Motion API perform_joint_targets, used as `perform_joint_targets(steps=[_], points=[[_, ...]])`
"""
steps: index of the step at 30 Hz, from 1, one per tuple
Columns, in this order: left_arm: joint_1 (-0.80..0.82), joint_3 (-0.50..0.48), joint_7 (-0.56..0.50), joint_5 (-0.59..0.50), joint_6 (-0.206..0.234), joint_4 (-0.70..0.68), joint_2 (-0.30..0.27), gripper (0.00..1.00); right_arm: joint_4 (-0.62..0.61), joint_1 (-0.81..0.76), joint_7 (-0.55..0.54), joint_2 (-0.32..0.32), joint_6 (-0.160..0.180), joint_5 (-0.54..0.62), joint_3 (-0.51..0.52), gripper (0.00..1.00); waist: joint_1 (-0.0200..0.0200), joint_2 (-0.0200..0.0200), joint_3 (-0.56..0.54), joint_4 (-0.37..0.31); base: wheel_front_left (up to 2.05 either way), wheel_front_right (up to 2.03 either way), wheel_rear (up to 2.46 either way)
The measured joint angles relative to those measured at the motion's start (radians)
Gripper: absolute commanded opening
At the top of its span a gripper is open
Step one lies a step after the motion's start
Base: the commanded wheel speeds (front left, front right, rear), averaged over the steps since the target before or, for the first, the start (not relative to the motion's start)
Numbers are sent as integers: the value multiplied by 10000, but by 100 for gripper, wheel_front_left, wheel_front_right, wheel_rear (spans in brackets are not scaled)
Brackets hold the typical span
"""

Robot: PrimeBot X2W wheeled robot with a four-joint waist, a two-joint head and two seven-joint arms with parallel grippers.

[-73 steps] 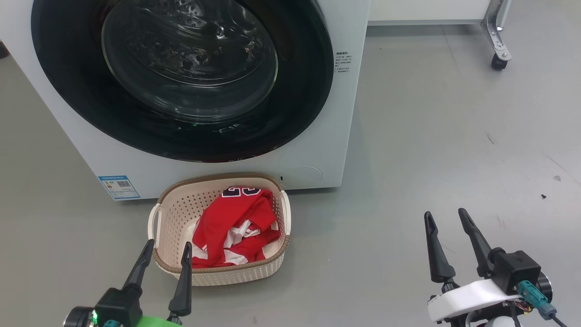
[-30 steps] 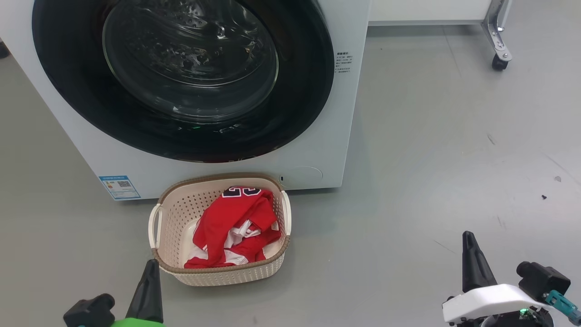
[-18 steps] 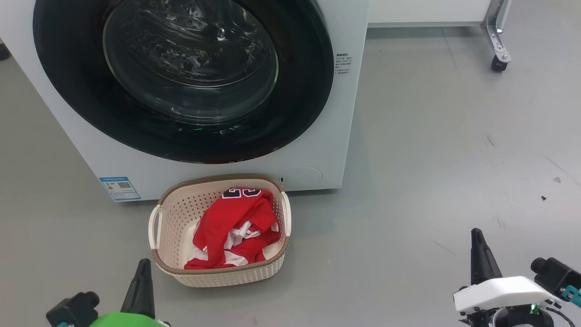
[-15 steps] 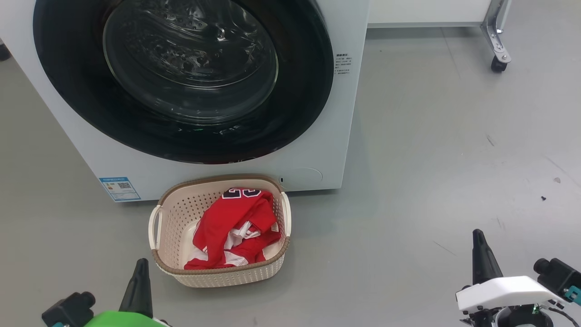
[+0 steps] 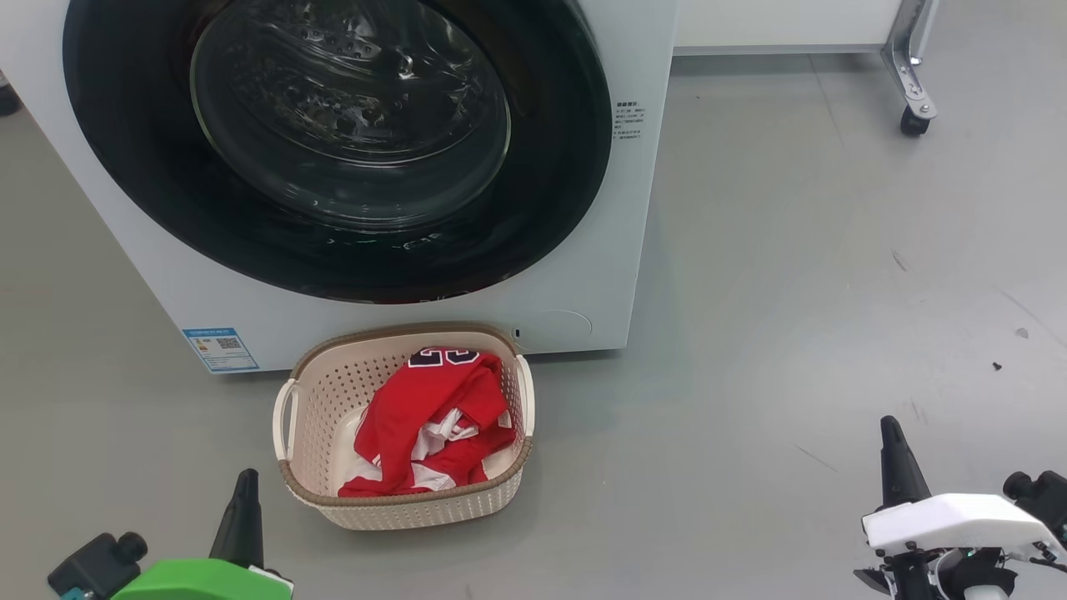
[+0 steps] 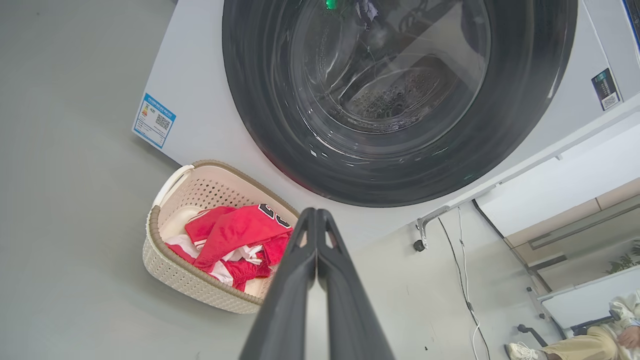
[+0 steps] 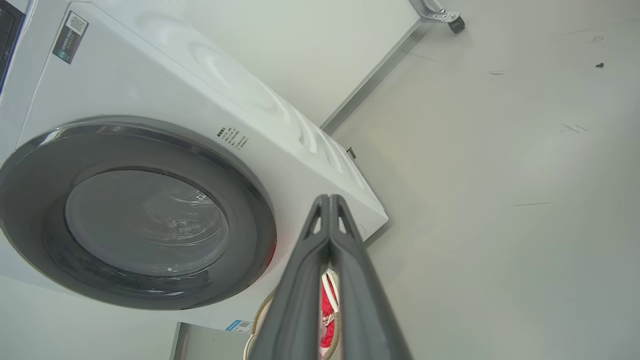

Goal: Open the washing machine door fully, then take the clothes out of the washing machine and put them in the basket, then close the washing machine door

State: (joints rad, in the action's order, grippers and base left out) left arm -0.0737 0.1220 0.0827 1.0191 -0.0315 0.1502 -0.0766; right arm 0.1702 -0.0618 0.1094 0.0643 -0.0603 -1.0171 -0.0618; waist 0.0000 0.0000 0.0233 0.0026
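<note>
Clothes (image 5: 425,408) are lying bunched in the basket (image 5: 400,510), red with white trim showing through the folds. The dark navy numbers of a jersey are facing up at the end nearest the machine. The basket is sitting on the grey floor (image 5: 792,292) just in front of the washing machine (image 5: 596,283), under the lower curve of the washing machine door (image 5: 550,167). That door is sitting flush in the white front, closed, and its glass bowl is catching reflections and giving a dim look at the steel drum behind it. A small blue label (image 5: 220,348) is sticking to the lower corner of the front on the robot's left side, and a block of black printed text (image 5: 629,121) is showing just right of the black rim. Both arms are hanging low, back from basket and machine, touching nothing. The left gripper (image 5: 242,508) is hovering near the basket's near left corner; seen from its own wrist, its two fingers (image 6: 300,265) are pressing together along their tips with nothing between them. The right gripper (image 5: 896,458) is hovering over bare floor well off to the right, its fingers (image 7: 310,250) likewise clenched together and empty. A caster (image 5: 911,125) on a metal leg is standing at the far right, and at the corner of the left wrist view a person's foot (image 6: 517,350) in a pale shoe is resting on the floor.
</note>
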Motion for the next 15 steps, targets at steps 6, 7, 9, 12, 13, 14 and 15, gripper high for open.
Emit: perform_joint_targets(steps=[6, 7, 9, 12, 13, 14, 15], points=[[159, -153, -130, 826, -94, 96, -15, 0, 90, 164, -169, 50, -48, -853, 125, 0, 0, 0, -24, -3, 0, 0, 0], [189, -180, -182, 932, -102, 119, -19, 0, 113, 178, -178, 61, -92, -995, 140, 0, 0, 0, -28, -4, 0, 0, 0], [227, -219, -209, 1212, -144, 163, -29, 0, 151, 203, -253, 77, -94, -1244, 178, 0, 0, 0, -36, -5, 0, 0, 0], [264, -274, -301, 1595, -190, 245, -36, 0, 203, 260, -341, 94, -105, -1680, 230, 0, 0, 0, -48, -7, 0, 0, 0], [291, -290, -305, 1726, -192, 280, -38, 0, 224, 290, -345, 100, -107, -1804, 245, 0, 0, 0, -52, -8, 0, 0, 0], [321, -309, -332, 1914, -198, 303, -40, 0, 244, 326, -357, 109, -125, -1939, 265, 0, 0, 0, -57, -8, 0, 0, 0], [345, -334, -382, 2056, -253, 318, -44, 0, 251, 350, -420, 123, -173, -2100, 286, 0, 0, 0, -61, -8, 0, 0, 0]])
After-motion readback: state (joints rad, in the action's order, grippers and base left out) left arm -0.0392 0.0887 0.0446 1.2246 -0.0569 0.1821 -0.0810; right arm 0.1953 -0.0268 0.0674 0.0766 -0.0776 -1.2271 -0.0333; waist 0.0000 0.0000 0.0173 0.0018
